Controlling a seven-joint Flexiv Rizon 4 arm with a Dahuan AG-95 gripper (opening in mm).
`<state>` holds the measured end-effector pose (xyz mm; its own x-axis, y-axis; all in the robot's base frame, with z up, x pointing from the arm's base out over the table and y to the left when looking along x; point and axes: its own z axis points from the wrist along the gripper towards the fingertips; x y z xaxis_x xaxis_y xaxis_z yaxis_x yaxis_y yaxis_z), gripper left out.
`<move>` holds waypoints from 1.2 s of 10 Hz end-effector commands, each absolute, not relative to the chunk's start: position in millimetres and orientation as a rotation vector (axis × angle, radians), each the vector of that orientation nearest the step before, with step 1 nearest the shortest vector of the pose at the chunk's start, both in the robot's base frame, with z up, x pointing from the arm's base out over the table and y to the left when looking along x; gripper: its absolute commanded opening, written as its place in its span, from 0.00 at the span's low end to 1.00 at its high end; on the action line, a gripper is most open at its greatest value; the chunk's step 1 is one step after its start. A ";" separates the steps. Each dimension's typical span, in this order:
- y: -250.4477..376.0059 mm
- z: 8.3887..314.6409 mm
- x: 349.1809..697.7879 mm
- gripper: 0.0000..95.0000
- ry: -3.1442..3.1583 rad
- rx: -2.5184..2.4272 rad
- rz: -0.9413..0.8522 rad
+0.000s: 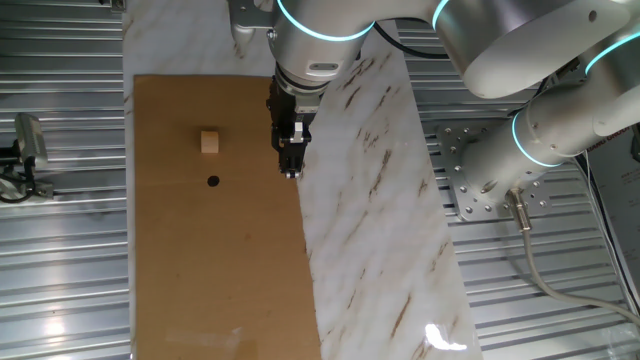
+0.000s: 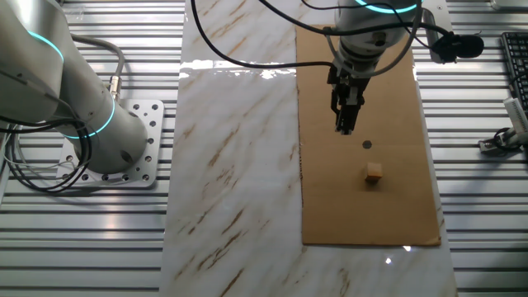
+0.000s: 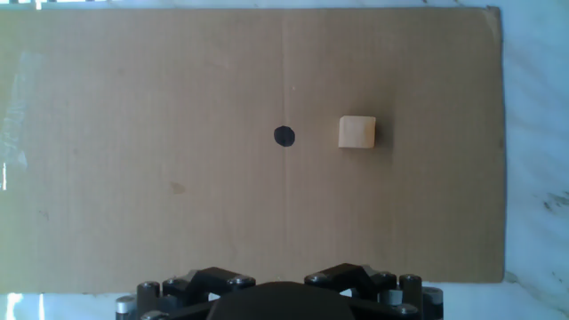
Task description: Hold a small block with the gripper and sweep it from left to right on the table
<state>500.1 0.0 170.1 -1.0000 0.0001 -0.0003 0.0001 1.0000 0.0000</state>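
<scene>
The small block (image 1: 209, 142) is a pale tan cube lying alone on the brown panel of the table (image 1: 200, 290). It also shows in the other fixed view (image 2: 374, 172) and in the hand view (image 3: 356, 132). The gripper (image 1: 291, 172) hangs above the seam between the brown and marble panels, to the block's right and clear of it. In the other fixed view the gripper (image 2: 344, 129) points down, its fingers wide open, holding nothing. The hand view shows only the gripper's black base (image 3: 280, 298), not the fingertips.
A small black round dot (image 1: 213, 181) sits on the brown panel near the block, also in the hand view (image 3: 284, 136). The marble panel (image 1: 380, 210) lies to the right. Ribbed grey metal (image 1: 60, 270) surrounds the table. The gripper's arm (image 1: 560, 130) stands on its base at the right.
</scene>
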 end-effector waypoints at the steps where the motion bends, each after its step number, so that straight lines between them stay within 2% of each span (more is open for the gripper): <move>1: 0.0 170.0 500.0 0.00 3.102 0.005 0.025; 3: 0.0 170.1 500.0 0.00 3.102 0.028 0.084; 12: 0.0 170.1 500.0 0.00 3.106 0.018 0.062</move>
<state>499.0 0.0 170.7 -0.9992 0.0138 -0.0362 0.0123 0.9991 0.0398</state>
